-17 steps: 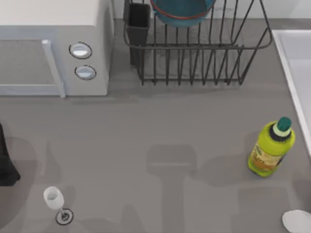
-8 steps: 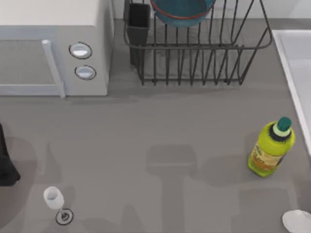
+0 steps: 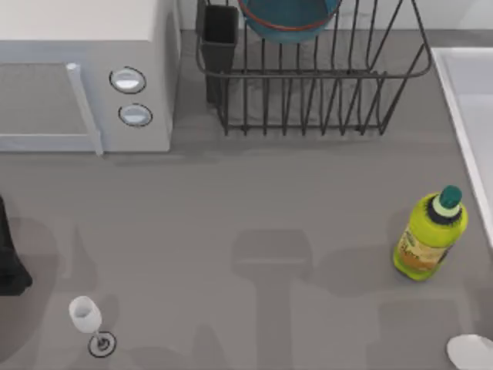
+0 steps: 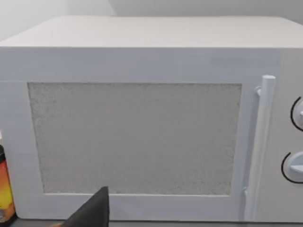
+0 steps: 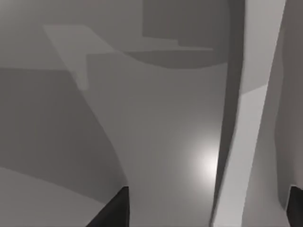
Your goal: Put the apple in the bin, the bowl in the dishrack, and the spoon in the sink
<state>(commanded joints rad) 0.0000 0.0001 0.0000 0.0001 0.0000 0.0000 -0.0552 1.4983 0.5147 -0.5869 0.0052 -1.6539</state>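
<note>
The teal-blue bowl (image 3: 289,17) with its reddish-brown rim sits inside the black wire dishrack (image 3: 308,77) at the back. The white sink (image 3: 471,116) runs along the right edge. In the right wrist view my right gripper (image 5: 208,213) is open, its two dark fingertips (image 5: 118,208) wide apart over pale basin-like walls, with nothing between them. One dark fingertip (image 4: 94,210) of my left gripper points at the microwave door. The apple and the spoon are out of view. A black shape (image 3: 9,258) at the left edge may be the bin; I cannot tell.
A white microwave (image 3: 77,69) with two knobs stands at the back left. A green bottle (image 3: 430,235) stands near the sink. A small stemmed glass (image 3: 88,320) stands front left. A white rounded part (image 3: 471,353) shows at the front right corner.
The white part at the front right corner has slipped slightly toward the front edge. Everything else is as before.
</note>
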